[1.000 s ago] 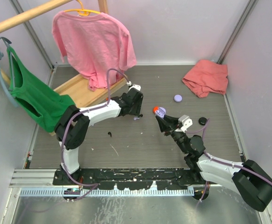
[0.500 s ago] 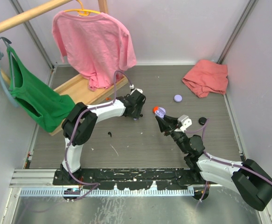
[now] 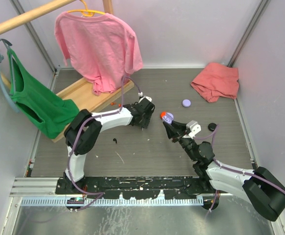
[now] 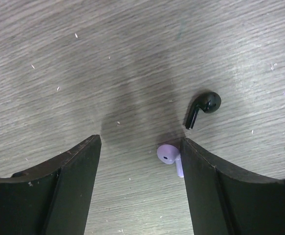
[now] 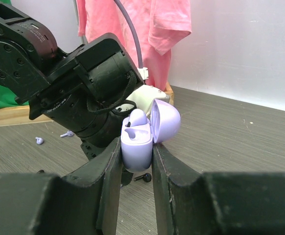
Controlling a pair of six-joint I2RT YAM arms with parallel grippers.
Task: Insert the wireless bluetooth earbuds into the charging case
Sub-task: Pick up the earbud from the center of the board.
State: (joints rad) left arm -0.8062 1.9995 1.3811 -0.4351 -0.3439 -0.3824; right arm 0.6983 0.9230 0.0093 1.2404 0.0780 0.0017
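My right gripper (image 5: pixel 136 161) is shut on a lilac charging case (image 5: pixel 137 142) and holds it above the table with its lid open. One lilac earbud (image 5: pixel 138 118) sits in a slot of the case; the other slot shows empty. In the top view the case (image 3: pixel 167 117) is right of my left gripper (image 3: pixel 143 121). My left gripper (image 4: pixel 141 143) is open and close over the table. A lilac earbud (image 4: pixel 169 155) lies between its fingers, against the right finger (image 4: pixel 215 186). A black earbud (image 4: pixel 205 106) lies just beyond that finger.
Two small lilac earbuds (image 5: pixel 38 140) (image 5: pixel 66 133) lie on the table behind the left arm. A round lilac case (image 3: pixel 186 103), a black case (image 3: pixel 212 127) and a red cloth (image 3: pixel 215 81) are at the right. A wooden board (image 3: pixel 91 95), a pink shirt (image 3: pixel 100 44) and a green garment (image 3: pixel 34 100) stand left.
My left gripper has moved lower toward the table, and its jaws have widened. The right arm and the case have not moved.
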